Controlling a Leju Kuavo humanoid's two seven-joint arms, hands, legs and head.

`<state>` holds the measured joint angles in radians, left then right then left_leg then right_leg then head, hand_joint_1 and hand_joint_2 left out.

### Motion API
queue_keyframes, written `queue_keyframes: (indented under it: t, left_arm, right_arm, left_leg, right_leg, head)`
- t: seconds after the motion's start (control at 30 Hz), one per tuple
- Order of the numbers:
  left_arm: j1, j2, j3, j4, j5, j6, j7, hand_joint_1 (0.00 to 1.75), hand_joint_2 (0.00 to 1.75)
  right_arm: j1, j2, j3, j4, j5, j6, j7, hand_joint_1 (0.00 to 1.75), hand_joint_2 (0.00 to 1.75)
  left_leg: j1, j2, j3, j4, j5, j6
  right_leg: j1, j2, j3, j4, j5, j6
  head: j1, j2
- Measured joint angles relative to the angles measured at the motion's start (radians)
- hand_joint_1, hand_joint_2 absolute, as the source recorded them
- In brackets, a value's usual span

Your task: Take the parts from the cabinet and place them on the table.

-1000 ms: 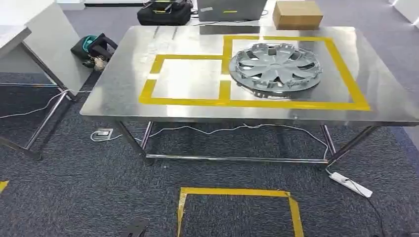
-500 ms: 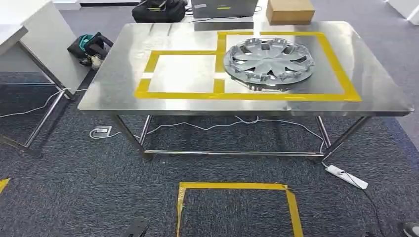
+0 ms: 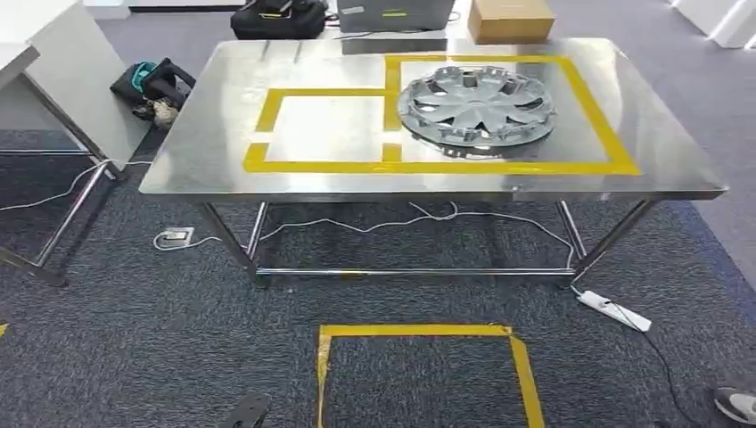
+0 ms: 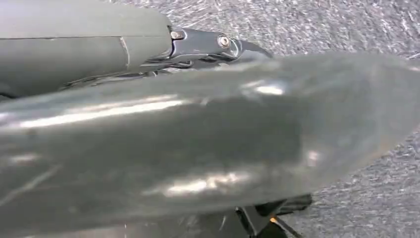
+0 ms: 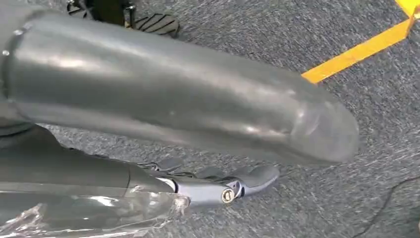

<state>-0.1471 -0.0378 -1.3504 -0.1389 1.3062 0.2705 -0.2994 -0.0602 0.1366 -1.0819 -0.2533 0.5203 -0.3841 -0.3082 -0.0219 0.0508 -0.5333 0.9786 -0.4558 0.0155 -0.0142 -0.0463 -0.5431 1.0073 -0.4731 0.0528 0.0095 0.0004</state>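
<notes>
Silver spoked round plastic hubcap (image 3: 476, 107) lies flat, face down, no long axis, upper right on steel counter (image 3: 205, 143) inside yellow tape; left robot hand (image 4: 218, 47) and right robot hand (image 5: 233, 186) grasp indeterminate.

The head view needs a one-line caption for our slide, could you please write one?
A silver hubcap lies in the larger yellow-taped box on the steel table, the smaller taped box beside it bare.

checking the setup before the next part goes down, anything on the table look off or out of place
Mostly tidy. The hubcap lies flat on the steel table, in the larger yellow-taped box, but its left rim overlaps the tape divider toward the smaller, vacant box. Nothing looks spilled or damaged.
</notes>
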Motion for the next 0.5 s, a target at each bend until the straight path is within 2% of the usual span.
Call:
queue_keyframes:
  t: [0.1, 0.13, 0.17, 0.2, 0.27, 0.3, 0.33, 0.37, 0.4, 0.43, 0.47, 0.5]
  left_arm:
    - [0.003, 0.000, 0.000, 0.000, 0.041, 0.004, 0.026, 0.00, 0.00]
    - [0.003, 0.000, 0.003, 0.000, 0.055, 0.006, 0.032, 0.00, 0.00]
    - [0.003, 0.000, 0.005, 0.000, 0.064, 0.008, 0.034, 0.00, 0.00]
    - [0.004, 0.000, 0.009, 0.000, 0.070, 0.010, 0.037, 0.00, 0.00]
    - [0.006, 0.000, 0.013, 0.000, 0.076, 0.014, 0.043, 0.00, 0.00]
    - [0.008, -0.001, 0.013, 0.000, 0.076, 0.022, 0.046, 0.00, 0.00]
    - [0.010, -0.002, 0.013, 0.000, 0.075, 0.032, 0.048, 0.00, 0.00]
    - [0.011, -0.003, 0.013, 0.000, 0.074, 0.043, 0.047, 0.00, 0.00]
    - [0.010, -0.003, 0.013, 0.000, 0.072, 0.054, 0.042, 0.00, 0.00]
    - [0.009, -0.003, 0.013, 0.000, 0.072, 0.062, 0.039, 0.00, 0.00]
    - [0.009, -0.003, 0.013, 0.000, 0.072, 0.067, 0.037, 0.00, 0.00]
    - [0.008, -0.004, 0.013, 0.000, 0.072, 0.071, 0.035, 0.00, 0.00]
  right_arm:
    - [0.004, 0.002, 0.000, 0.002, 0.006, -0.002, 0.008, 0.00, 0.00]
    - [0.005, 0.002, 0.000, 0.002, 0.009, -0.003, 0.008, 0.00, 0.00]
    - [0.004, 0.003, 0.000, 0.002, 0.012, -0.003, 0.008, 0.00, 0.00]
    - [0.001, 0.003, 0.000, 0.002, 0.014, -0.003, 0.007, 0.00, 0.00]
    - [-0.002, 0.003, 0.000, 0.002, 0.015, -0.003, 0.008, 0.00, 0.00]
    - [-0.001, 0.003, 0.000, 0.002, 0.016, -0.003, 0.009, 0.00, 0.00]
    - [0.001, 0.003, 0.000, 0.002, 0.016, -0.003, 0.009, 0.00, 0.00]
    - [0.002, 0.003, 0.000, 0.002, 0.016, -0.003, 0.009, 0.00, 0.00]
    - [0.003, 0.003, 0.000, 0.002, 0.016, -0.003, 0.009, 0.00, 0.00]
    - [0.002, 0.003, 0.000, 0.002, 0.016, -0.003, 0.010, 0.00, 0.00]
    - [0.002, 0.003, 0.000, 0.002, 0.016, -0.003, 0.010, 0.00, 0.00]
    - [0.000, 0.004, 0.000, 0.002, 0.017, -0.003, 0.011, 0.00, 0.00]
  left_leg:
    - [0.001, 0.018, -0.002, -0.001, 0.005, -0.010]
    - [0.004, 0.011, -0.004, 0.004, -0.003, -0.017]
    - [0.006, -0.019, -0.015, 0.030, -0.031, -0.026]
    - [0.009, -0.035, -0.044, 0.095, -0.075, -0.032]
    - [0.013, -0.042, -0.119, 0.261, -0.152, -0.036]
    - [0.014, -0.042, -0.143, 0.312, -0.165, -0.036]
    - [0.015, -0.042, -0.144, 0.315, -0.153, -0.036]
    - [0.016, -0.044, -0.123, 0.275, -0.119, -0.033]
    - [0.016, -0.049, -0.086, 0.201, -0.075, -0.028]
    - [0.016, -0.063, -0.039, 0.110, -0.030, -0.023]
    - [0.018, -0.104, -0.002, 0.040, -0.007, -0.017]
    - [0.022, -0.120, 0.011, 0.004, -0.016, -0.012]
  right_leg:
    - [0.002, 0.024, -0.010, 0.009, 0.005, -0.013]
    - [-0.003, 0.030, -0.010, 0.006, 0.010, -0.022]
    - [-0.004, 0.037, -0.014, 0.006, 0.014, -0.028]
    - [-0.005, 0.045, -0.020, 0.006, 0.017, -0.033]
    - [-0.004, 0.064, -0.032, 0.006, 0.023, -0.038]
    - [-0.004, 0.074, -0.036, 0.006, 0.025, -0.038]
    - [-0.004, 0.084, -0.038, 0.006, 0.028, -0.037]
    - [-0.004, 0.096, -0.040, 0.006, 0.030, -0.035]
    - [-0.004, 0.108, -0.041, 0.006, 0.033, -0.033]
    - [-0.005, 0.121, -0.042, 0.006, 0.036, -0.029]
    - [-0.008, 0.129, -0.044, 0.006, 0.038, -0.025]
    - [0.000, 0.140, -0.052, 0.014, 0.039, -0.020]
  head:
    - [-0.002, 0.000]
    - [-0.001, 0.000]
    - [-0.004, 0.000]
    - [-0.005, 0.000]
    - [-0.005, 0.000]
    - [-0.005, 0.000]
    - [-0.005, 0.000]
    - [-0.005, 0.000]
    - [-0.005, 0.000]
    - [-0.005, 0.000]
    - [-0.005, 0.000]
    - [-0.005, 0.000]
